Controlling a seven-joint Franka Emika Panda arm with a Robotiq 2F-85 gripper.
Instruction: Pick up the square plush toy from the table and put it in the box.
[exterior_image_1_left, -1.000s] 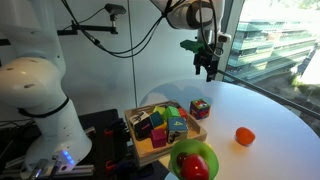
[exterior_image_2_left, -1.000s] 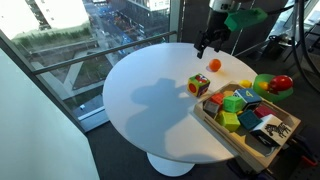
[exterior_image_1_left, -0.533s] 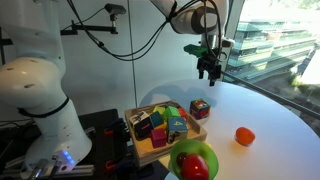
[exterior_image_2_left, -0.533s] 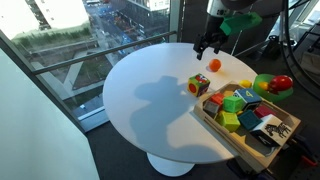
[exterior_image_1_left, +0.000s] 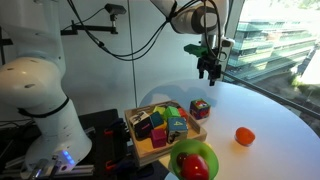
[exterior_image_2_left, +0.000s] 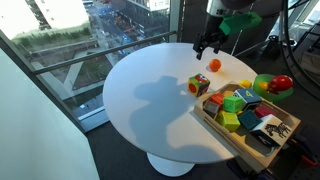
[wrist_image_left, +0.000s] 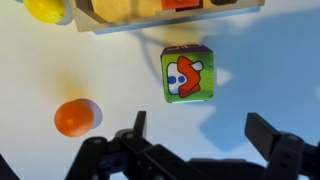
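The square plush toy (exterior_image_1_left: 200, 107) (exterior_image_2_left: 199, 85) sits on the white round table just beside the box. In the wrist view its top face (wrist_image_left: 187, 74) is green with a red and white patch. The box (exterior_image_1_left: 140, 150) (exterior_image_2_left: 232, 133) is a shallow light-wood tray holding several coloured blocks; its edge shows at the top of the wrist view (wrist_image_left: 150, 17). My gripper (exterior_image_1_left: 208, 70) (exterior_image_2_left: 207, 45) hangs open and empty well above the table, over the toy. In the wrist view the open fingers (wrist_image_left: 200, 135) frame bare table below the toy.
An orange ball lies on the table (exterior_image_1_left: 244, 136) (exterior_image_2_left: 214, 65) (wrist_image_left: 73, 117). A bright green bowl with a red round thing stands by the box (exterior_image_1_left: 193, 161) (exterior_image_2_left: 267, 84). A small yellow thing lies near the box (exterior_image_2_left: 245, 84) (wrist_image_left: 47, 9). Windows ring the table's far side.
The gripper has dropped slightly and shifted a little toward the toy over the last second; in the last half second nothing visibly moved.
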